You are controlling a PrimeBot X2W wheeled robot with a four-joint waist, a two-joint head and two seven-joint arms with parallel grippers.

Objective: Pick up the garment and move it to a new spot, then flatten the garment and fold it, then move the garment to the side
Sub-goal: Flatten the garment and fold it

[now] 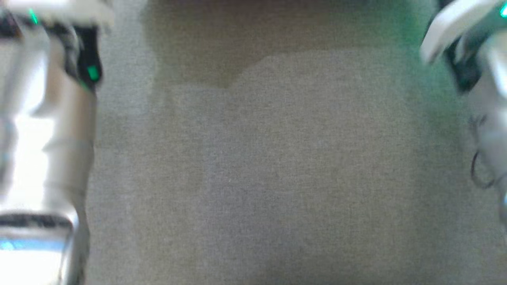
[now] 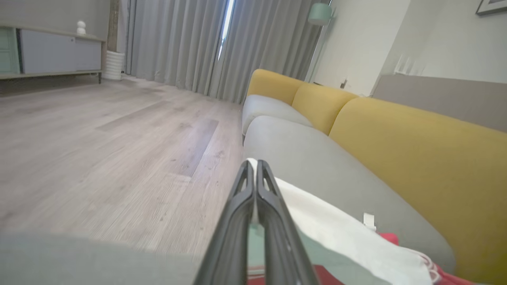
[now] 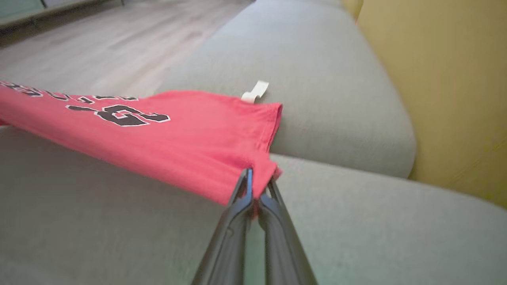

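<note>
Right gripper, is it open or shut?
Shut: the right gripper has its two fingers pressed together, pinching a corner of the red shirt.

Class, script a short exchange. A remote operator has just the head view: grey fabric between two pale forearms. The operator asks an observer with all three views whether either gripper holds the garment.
Operator: Is my right gripper holding the garment?
Observer: Yes. The right gripper is shut on a corner of the red garment.
Operator: And the left?
Observer: The left gripper is shut, with white cloth pinched between its fingers.
</note>
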